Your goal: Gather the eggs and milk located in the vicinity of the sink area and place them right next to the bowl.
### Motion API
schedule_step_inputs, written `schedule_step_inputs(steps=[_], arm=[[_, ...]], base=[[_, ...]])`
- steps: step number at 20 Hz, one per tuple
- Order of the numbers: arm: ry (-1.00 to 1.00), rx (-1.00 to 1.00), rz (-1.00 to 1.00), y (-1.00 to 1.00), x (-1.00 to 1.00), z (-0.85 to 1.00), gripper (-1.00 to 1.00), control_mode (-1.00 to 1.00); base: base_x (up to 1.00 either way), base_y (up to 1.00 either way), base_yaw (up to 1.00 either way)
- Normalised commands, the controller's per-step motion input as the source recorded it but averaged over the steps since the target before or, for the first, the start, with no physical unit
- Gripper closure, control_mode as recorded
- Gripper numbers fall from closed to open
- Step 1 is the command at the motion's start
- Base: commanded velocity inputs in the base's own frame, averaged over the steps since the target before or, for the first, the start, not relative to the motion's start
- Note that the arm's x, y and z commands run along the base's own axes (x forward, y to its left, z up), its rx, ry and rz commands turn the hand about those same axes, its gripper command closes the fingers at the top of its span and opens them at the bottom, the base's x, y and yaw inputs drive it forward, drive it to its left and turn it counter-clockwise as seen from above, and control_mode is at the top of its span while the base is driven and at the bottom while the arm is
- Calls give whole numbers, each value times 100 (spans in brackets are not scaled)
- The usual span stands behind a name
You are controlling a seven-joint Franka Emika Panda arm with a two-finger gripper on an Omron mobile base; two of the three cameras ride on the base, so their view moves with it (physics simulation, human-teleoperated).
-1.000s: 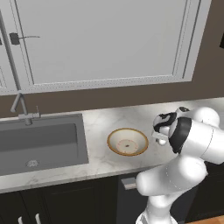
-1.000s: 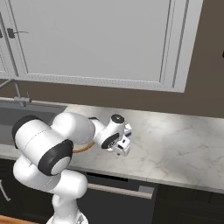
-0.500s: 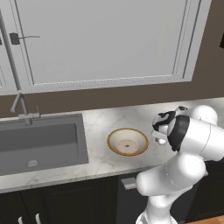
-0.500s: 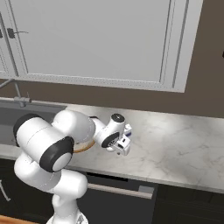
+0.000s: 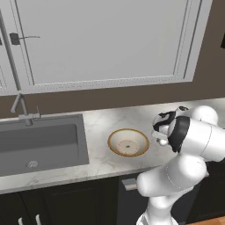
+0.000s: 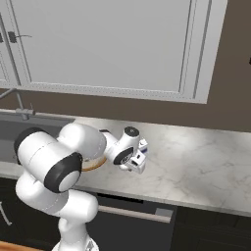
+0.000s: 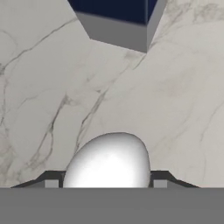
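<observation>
Hand view: white egg (image 7: 108, 160) sitting between dark fingertips (image 7: 159, 178), gripper (image 7: 106, 181) pinching it — milk carton (image 7: 118, 19) standing just beyond on marble counter (image 7: 52, 87). Bowl (image 5: 128, 143) resting beside sink (image 5: 41, 145).

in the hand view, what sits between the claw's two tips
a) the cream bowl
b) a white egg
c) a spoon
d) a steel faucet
b: a smooth white egg sits right between the two dark tips of the claw, over the marble counter, with the blue-and-white carton beyond it.
</observation>
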Motion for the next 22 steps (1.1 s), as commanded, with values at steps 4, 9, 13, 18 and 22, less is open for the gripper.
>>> schedule_step_inputs(steps=[4,9,13,18,22], arm=[[1,0,0,-4,0,0,100,-100],[-5,5,0,-15,-20,28,100,-100],[-16,2,17,-4,-16,86,100,-100],[-8,0,36,0,0,75,100,-100],[-12,0,45,0,0,39,100,-100]], base=[[0,0,0],[0,0,0],[0,0,0],[0,0,0],[0,0,0]])
